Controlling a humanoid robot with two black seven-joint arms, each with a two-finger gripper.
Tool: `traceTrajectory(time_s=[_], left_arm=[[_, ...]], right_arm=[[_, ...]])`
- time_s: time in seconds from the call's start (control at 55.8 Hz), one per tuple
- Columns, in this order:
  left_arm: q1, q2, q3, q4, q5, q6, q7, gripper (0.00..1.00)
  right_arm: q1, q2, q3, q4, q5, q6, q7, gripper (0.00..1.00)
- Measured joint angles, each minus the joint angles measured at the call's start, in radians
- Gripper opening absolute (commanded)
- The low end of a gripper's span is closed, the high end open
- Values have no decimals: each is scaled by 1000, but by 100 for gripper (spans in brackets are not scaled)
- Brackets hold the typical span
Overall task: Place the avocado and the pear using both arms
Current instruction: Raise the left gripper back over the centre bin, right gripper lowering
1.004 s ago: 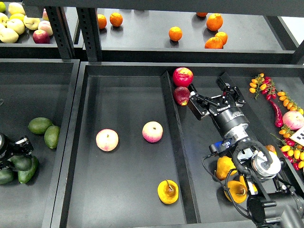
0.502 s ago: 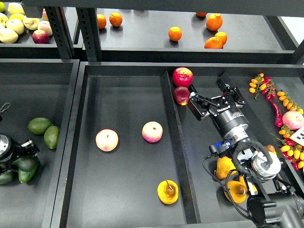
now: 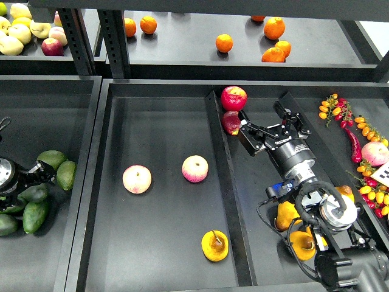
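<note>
The pear (image 3: pixel 214 245), golden yellow with a brown stem, lies at the front of the middle tray (image 3: pixel 158 115). My right gripper (image 3: pixel 262 117) is open and empty over the right tray, its left finger close to a dark red apple (image 3: pixel 231 122). At the far left my left gripper (image 3: pixel 37 174) sits among several dark green avocados. One avocado (image 3: pixel 33 193) lies right under its fingers and is not held. The other avocados (image 3: pixel 51 159) lie around it.
Two pink-cream peaches (image 3: pixel 137 179) (image 3: pixel 195 168) lie in the middle tray. A red apple (image 3: pixel 234 97) is in the right tray's back corner. More yellow pears (image 3: pixel 285 214) sit under my right arm. Chillies and small tomatoes (image 3: pixel 364 131) are at the right. Oranges (image 3: pixel 224 43) are on the back shelf.
My left gripper has moved up and a little right. My right gripper shifted slightly left.
</note>
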Motion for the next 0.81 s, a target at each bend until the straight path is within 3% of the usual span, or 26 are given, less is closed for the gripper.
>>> traceTrajectory(time_s=[0.448,0.627,0.807], left_arm=[[81,65,-386,-65,-220,0,0,97],[211,40,-628,-115,-266,0,0,97],[398,-92,-926,-155,-273,0,0,97]], right_arm=[[-7,0,-1,-21,-2,1,2,100],[-10,0,1,-22,-3,2,2,100],[-18,0,2,-22,-3,3,2,100]])
